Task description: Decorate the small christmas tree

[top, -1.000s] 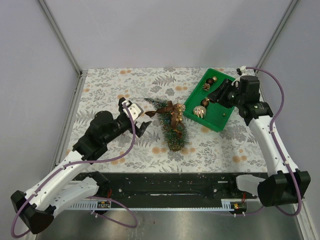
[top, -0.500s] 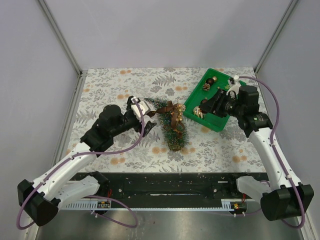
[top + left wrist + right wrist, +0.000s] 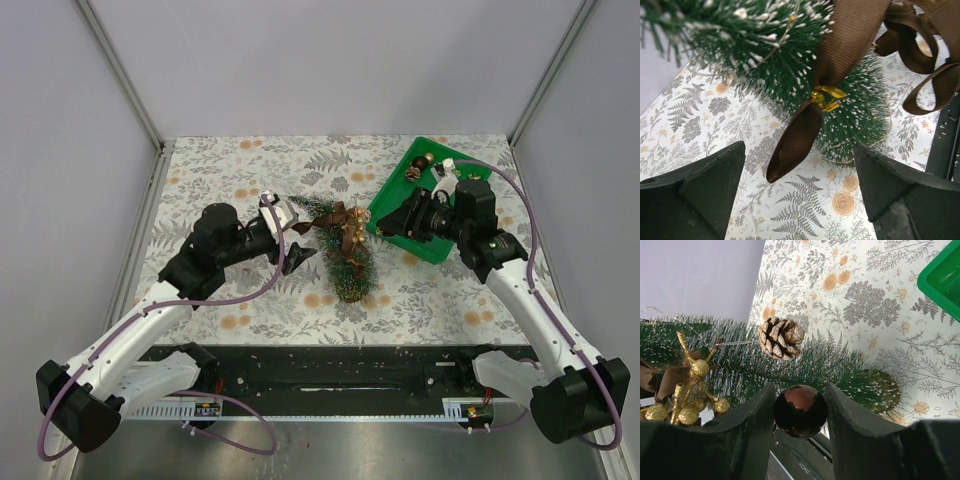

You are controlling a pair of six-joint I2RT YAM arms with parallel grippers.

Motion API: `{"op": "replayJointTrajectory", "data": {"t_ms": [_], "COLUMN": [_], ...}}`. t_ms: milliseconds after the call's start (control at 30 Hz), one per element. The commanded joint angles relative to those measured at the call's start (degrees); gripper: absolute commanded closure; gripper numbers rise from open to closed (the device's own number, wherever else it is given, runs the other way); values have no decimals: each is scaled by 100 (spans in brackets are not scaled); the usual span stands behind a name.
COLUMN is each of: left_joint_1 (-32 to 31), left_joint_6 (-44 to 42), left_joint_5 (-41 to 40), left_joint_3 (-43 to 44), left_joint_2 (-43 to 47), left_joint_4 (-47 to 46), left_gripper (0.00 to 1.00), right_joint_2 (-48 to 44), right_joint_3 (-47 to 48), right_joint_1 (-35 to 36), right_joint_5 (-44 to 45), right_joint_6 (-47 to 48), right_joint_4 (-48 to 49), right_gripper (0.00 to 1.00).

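Brown bauble (image 3: 800,412) clamped in right claw (image 3: 800,392), underside hidden; left claw (image 3: 799,150) apart; small christmas tree (image 3: 860,107) tip cropped.

Neither set of fingers is hemmed in by the tree

A brown ribbon (image 3: 795,140) tail hangs between the spread fingers of the left gripper (image 3: 797,155), with the small christmas tree (image 3: 765,30) just past the tips; bare tablecloth (image 3: 695,115) lies open below them. A dark ball (image 3: 800,411) fills the gap in the right gripper (image 3: 799,392). Ahead of its tips are tree bristles and a pine cone (image 3: 781,337), with gold berries (image 3: 695,367) to one side and the green tray (image 3: 945,275) well off to the other.
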State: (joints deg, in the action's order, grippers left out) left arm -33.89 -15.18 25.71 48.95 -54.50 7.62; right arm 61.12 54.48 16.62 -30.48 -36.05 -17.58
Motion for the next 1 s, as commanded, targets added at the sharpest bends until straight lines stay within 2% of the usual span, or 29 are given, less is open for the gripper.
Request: {"op": "replayJointTrajectory", "data": {"t_ms": [0,367,700,867,967], "left_joint_1": [23,23,14,5,-4], "left_joint_6": [6,32,94,68,41], "left_joint_5": [425,610,830,848,812], "left_joint_3": [54,-26,-61,-87,-96], "left_joint_2": [54,27,-52,-78,-104], "left_joint_4": [-401,-665,-946,-1025,-1069], "left_gripper": [8,19,27,38,41], "right_joint_2": [-118,-241,-180,13,110], "right_joint_3": [-174,-658,-597,-464,-534], "right_joint_1": [165,315,359,368,456], "right_joint_5": [217,604,921,1035,1000], "right_joint_6": [-209,-464,-412,-314,-402], "right_joint_4": [493,782,836,879,1063], "right_gripper": [77,81,82,83,84]}}
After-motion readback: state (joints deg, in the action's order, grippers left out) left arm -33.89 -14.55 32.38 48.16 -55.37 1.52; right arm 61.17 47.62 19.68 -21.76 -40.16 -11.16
